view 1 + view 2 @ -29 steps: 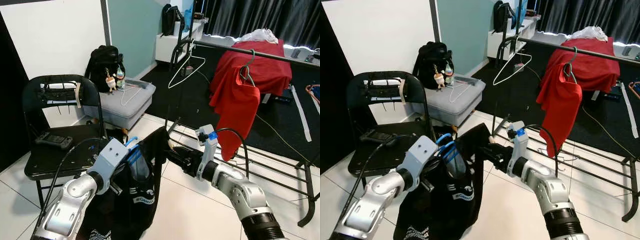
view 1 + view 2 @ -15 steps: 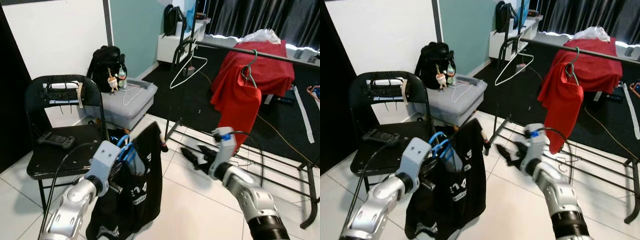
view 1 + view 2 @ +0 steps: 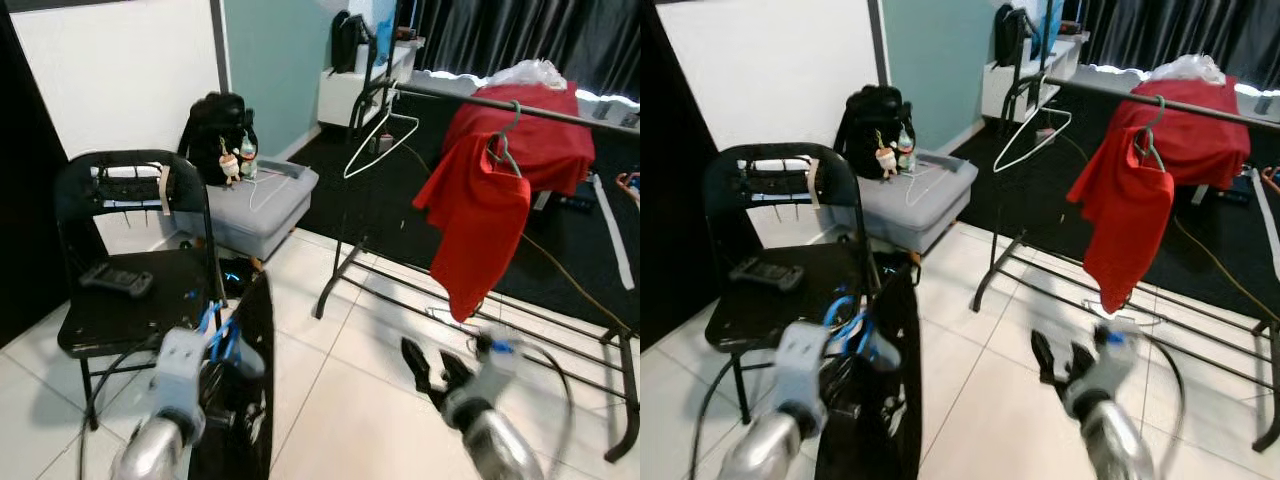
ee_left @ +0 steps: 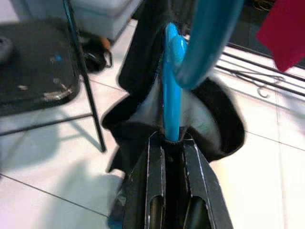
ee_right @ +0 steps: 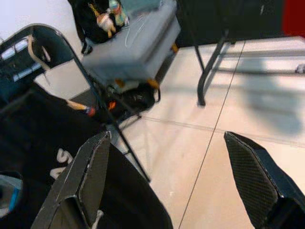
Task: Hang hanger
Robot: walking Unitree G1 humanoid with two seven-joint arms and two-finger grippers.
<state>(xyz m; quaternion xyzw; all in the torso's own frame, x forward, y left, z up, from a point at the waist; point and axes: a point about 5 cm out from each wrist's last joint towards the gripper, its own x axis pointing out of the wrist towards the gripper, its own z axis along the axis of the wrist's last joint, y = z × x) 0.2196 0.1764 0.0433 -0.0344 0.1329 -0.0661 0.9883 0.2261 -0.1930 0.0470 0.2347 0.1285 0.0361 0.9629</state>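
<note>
My left gripper (image 3: 214, 343) is shut on a blue hanger (image 4: 171, 90), low on my left. A black garment (image 3: 252, 400) hangs from that hanger in a narrow fold. The left wrist view has the hanger's neck clamped between the fingers of the left gripper (image 4: 172, 143). My right gripper (image 3: 430, 370) is open and low over the tiles, apart from the garment; its fingers (image 5: 93, 171) stand wide apart with nothing between them. Ahead, the clothes rack bar (image 3: 560, 112) carries a red shirt (image 3: 480, 215) on a green hanger and a bare white hanger (image 3: 375, 140).
A black folding chair (image 3: 120, 300) with a controller (image 3: 115, 280) on its seat stands close on my left. Behind it are a grey ottoman (image 3: 255, 200) and a black backpack (image 3: 215, 125). The rack's base rails (image 3: 540, 330) cross the tiles on the right.
My right gripper let go of the black garment and drew back and down to the right. Both arms sank lower, and the garment now hangs narrow. The arms are blurred.
</note>
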